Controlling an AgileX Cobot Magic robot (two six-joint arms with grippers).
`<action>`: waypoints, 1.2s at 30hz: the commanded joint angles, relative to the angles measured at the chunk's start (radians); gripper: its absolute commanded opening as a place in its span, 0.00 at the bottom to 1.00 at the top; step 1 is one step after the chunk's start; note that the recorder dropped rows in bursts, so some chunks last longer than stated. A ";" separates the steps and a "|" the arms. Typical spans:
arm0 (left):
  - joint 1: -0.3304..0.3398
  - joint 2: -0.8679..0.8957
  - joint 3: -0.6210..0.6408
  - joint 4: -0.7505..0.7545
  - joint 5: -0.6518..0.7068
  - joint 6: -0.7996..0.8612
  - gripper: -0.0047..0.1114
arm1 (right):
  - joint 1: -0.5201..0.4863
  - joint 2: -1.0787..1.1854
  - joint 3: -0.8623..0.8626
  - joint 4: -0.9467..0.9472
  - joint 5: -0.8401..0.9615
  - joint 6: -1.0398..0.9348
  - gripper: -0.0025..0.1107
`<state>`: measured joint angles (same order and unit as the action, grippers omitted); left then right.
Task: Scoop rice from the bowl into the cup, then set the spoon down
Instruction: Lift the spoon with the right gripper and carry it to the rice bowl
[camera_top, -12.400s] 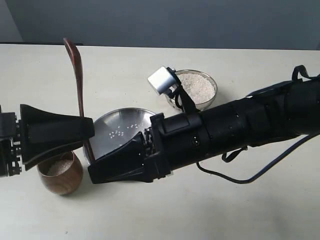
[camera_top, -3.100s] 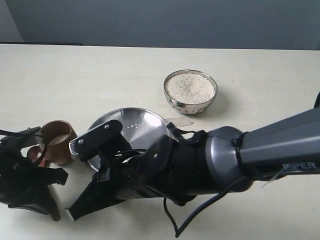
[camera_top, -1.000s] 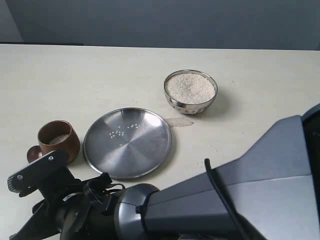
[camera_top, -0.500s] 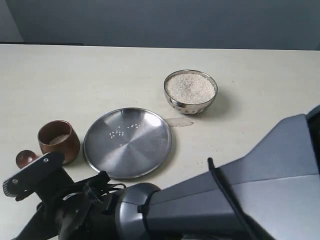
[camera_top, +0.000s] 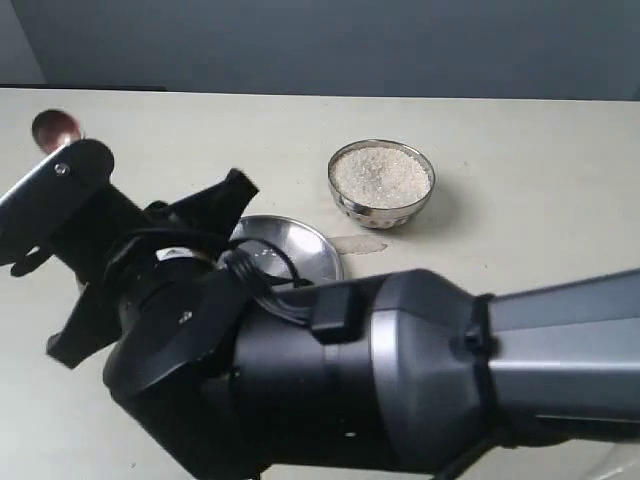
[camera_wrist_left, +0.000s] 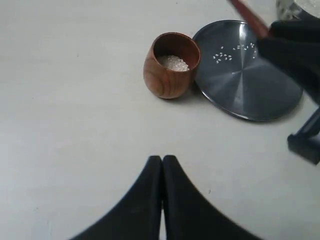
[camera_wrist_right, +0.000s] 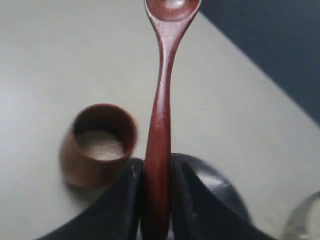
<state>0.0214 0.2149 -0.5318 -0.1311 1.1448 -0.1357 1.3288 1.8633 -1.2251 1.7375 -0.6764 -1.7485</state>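
My right gripper (camera_wrist_right: 156, 167) is shut on the handle of the dark reddish wooden spoon (camera_wrist_right: 160, 115), which is held in the air, its empty head (camera_top: 57, 128) above the table's far left. The brown wooden cup (camera_wrist_left: 171, 65) stands beside the spoon with a little rice (camera_wrist_left: 173, 62) inside; the exterior view hides it behind the right arm. The steel bowl (camera_top: 381, 182), heaped with rice (camera_top: 380, 172), sits further back. My left gripper (camera_wrist_left: 162, 159) is shut and empty over bare table, apart from the cup.
A wide flat steel plate (camera_wrist_left: 247, 75) with several stray grains lies next to the cup, between it and the bowl. The bulky right arm (camera_top: 330, 370) fills the front of the exterior view. A smear of spilled grains (camera_top: 358, 243) lies by the plate's edge.
The right gripper has shut on the spoon and lifted it off the table beside the cup; the spoon head has moved toward the far left. The left gripper has shut.
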 joint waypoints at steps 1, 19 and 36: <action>-0.002 -0.018 -0.006 0.006 0.006 -0.011 0.04 | -0.004 -0.039 0.004 0.007 -0.313 -0.266 0.02; -0.002 0.460 0.007 0.076 -0.414 -0.045 0.04 | -0.325 -0.055 0.285 0.007 -0.436 -0.368 0.02; -0.002 0.516 0.007 0.081 -0.414 -0.045 0.04 | -0.505 -0.308 0.401 0.007 0.005 -0.072 0.02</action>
<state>0.0214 0.7300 -0.5276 -0.0532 0.7452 -0.1753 0.8633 1.5852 -0.8561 1.7508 -0.7172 -1.8393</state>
